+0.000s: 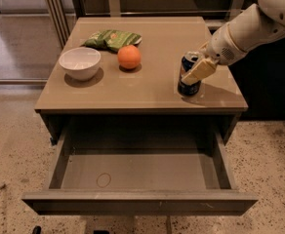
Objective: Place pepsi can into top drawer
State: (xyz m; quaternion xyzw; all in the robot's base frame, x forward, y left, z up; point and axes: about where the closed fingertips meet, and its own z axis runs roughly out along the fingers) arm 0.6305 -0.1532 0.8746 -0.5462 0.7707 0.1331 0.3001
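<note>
The pepsi can point(187, 83), dark blue with a silver top, stands upright at the right front of the tan table top point(147, 89). My gripper point(197, 68) reaches in from the upper right and is closing on the can's upper half. One cream finger point(200, 71) lies across the can's front; the other is hidden behind it. The can's base is at or just above the table top. The top drawer point(137, 172) is pulled wide open below the table's front edge. Its grey floor is bare, with a faint ring mark point(103, 180).
A white bowl point(80, 62), an orange point(129, 57) and a green snack bag point(112, 38) sit on the left half of the table top. My white arm point(252, 26) comes in from the upper right. Speckled floor surrounds the table.
</note>
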